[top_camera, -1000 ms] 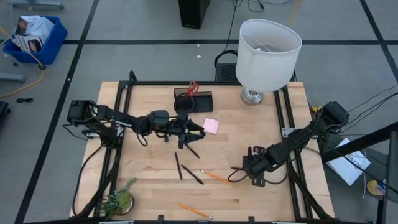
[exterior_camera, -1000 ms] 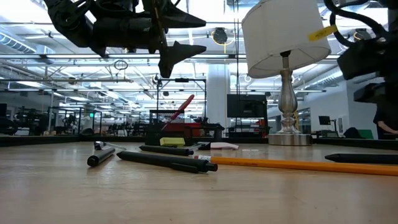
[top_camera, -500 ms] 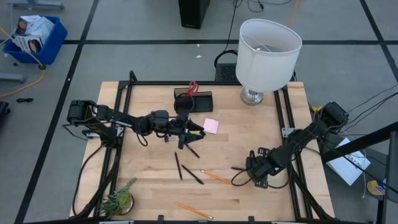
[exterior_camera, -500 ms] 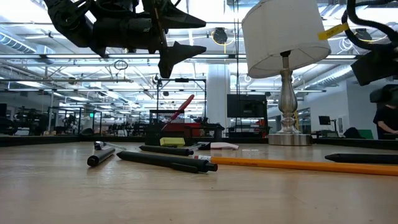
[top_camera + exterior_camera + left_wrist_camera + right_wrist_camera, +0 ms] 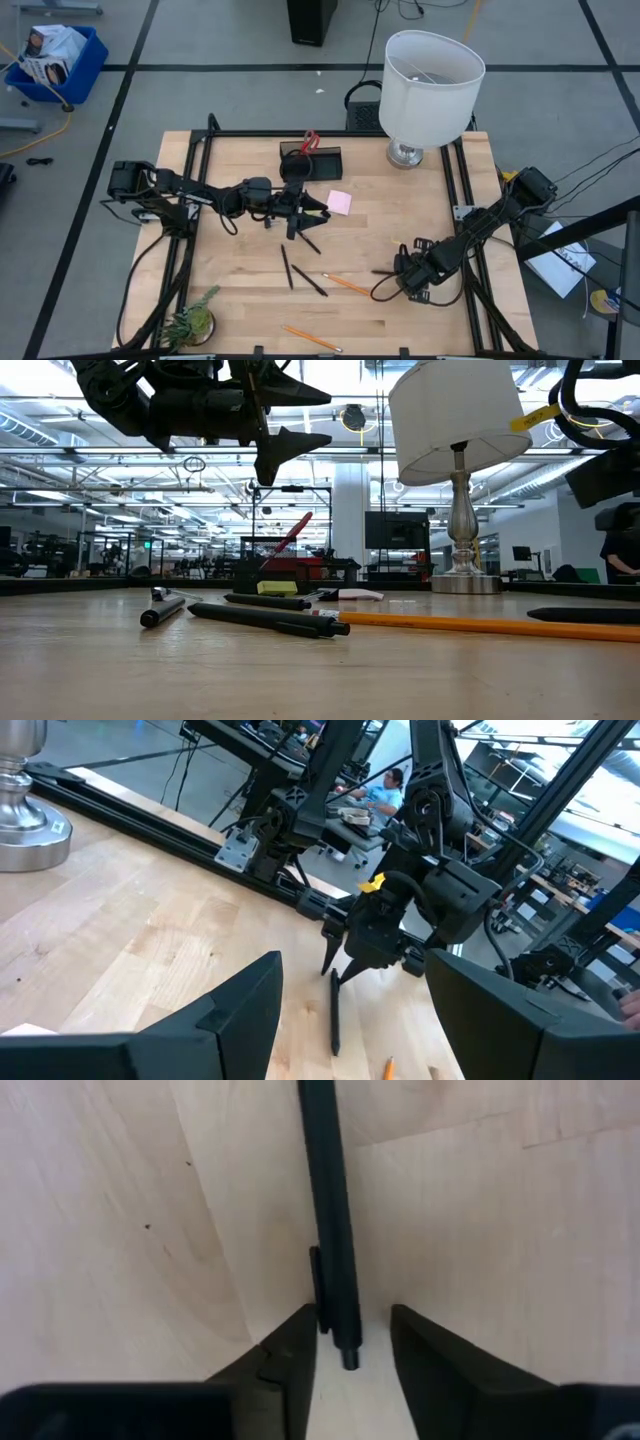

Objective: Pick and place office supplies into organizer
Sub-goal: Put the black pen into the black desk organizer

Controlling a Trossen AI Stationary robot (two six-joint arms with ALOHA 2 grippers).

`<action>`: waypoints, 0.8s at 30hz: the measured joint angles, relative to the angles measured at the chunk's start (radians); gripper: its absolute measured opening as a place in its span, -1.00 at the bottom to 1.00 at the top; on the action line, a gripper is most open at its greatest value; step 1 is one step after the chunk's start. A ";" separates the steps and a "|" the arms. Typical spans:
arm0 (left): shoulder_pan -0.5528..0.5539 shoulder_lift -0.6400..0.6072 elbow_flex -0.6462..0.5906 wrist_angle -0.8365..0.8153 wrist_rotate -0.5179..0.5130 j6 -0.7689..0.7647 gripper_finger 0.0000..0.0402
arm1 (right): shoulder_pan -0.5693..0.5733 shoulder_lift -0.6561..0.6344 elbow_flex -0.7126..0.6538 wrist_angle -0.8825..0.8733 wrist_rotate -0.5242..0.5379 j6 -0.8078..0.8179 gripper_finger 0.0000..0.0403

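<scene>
One organizer (image 5: 310, 157), red scissors (image 5: 310, 140) standing inside.
My right hand (image 5: 345, 1345) straddles a black pen (image 5: 330, 1220), fingers apart; left hand (image 5: 318, 208) open, empty.

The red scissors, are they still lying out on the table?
No, the red scissors stand handle-up in the black organizer at the far side of the table.
</scene>
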 joint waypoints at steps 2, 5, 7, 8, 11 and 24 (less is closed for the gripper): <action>0.000 0.000 0.000 0.000 0.000 0.000 0.27 | 0.000 0.000 0.000 0.003 0.001 -0.007 -0.53; 0.000 0.000 0.000 0.000 0.000 0.000 0.27 | 0.000 0.000 -0.001 0.012 0.000 -0.015 -0.65; 0.000 0.000 0.000 0.000 0.000 0.000 0.27 | 0.000 0.000 -0.001 0.014 -0.001 -0.015 -0.72; 0.000 0.000 0.000 0.000 0.000 0.000 0.27 | 0.000 0.001 -0.001 0.014 0.000 -0.015 -0.75; 0.000 0.000 0.000 0.000 0.000 0.000 0.27 | 0.000 0.000 -0.002 0.016 0.000 -0.020 -0.79; -0.008 0.000 0.000 0.001 -0.031 -0.027 0.27 | 0.000 0.002 -0.002 0.018 0.070 -0.059 -0.79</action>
